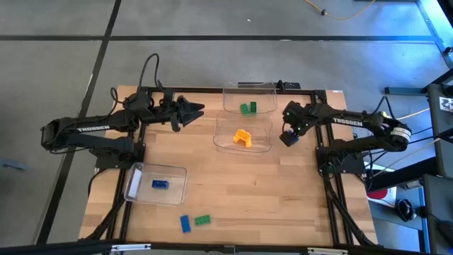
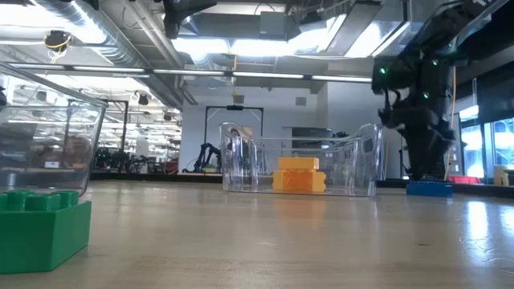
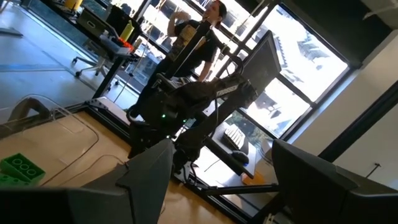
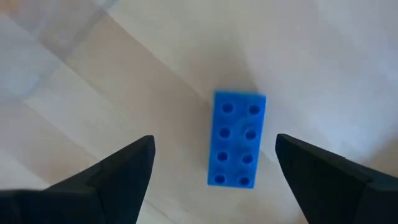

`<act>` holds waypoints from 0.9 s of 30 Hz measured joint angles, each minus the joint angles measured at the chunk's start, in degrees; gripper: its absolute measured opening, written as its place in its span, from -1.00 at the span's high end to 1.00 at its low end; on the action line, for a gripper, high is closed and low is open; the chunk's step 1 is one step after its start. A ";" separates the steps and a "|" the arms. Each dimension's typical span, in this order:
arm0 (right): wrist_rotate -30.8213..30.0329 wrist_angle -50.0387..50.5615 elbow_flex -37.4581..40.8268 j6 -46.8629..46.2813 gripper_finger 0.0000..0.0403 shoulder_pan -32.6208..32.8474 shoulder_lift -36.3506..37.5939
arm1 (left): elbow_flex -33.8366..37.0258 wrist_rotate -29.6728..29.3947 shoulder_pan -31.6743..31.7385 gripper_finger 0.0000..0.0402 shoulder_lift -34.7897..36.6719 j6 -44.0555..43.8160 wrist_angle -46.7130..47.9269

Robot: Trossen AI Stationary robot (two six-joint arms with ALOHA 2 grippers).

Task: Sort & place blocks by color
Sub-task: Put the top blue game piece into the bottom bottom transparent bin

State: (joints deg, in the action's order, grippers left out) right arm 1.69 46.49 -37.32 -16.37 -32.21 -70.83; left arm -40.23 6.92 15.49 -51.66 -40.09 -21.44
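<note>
My right gripper [image 4: 214,144] is open and points down over a blue block [image 4: 238,138] that lies flat on the table, studs up, with one finger on either side and neither touching it. In the low view this blue block [image 2: 429,189] sits under the gripper [image 2: 418,120]. My left gripper [image 1: 192,111] is open, level above the far-left table, pointing right. Yellow-orange blocks [image 1: 243,137] lie in the middle bin, green blocks [image 1: 248,108] in the far bin, and a blue block [image 1: 160,184] in the near-left bin. A loose blue block [image 1: 185,224] and a loose green block [image 1: 203,220] lie by the near edge.
Three clear bins stand on the wooden table: the far bin [image 1: 249,88], the middle bin [image 1: 221,134] and the near-left bin [image 1: 134,183]. The middle bin's wall is just left of my right gripper. A person stands in the room beyond the table [image 3: 199,31].
</note>
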 joint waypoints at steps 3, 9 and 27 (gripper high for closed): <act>-0.04 -0.07 3.16 -1.32 -0.68 -0.04 -0.02 | 0.00 -0.01 0.00 -0.32 0.00 -0.09 -0.02; 2.01 -2.31 3.66 -6.12 -0.68 0.29 -0.01 | 0.00 -0.54 0.00 -0.32 0.00 -0.07 -0.02; -2.01 -5.50 8.15 -13.55 -0.63 0.29 -0.02 | 0.00 -0.46 0.00 -0.32 0.00 0.15 -0.02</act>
State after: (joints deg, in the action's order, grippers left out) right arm -0.32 40.99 -29.17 -29.92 -31.92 -70.85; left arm -40.23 6.46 15.49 -51.66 -39.94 -21.45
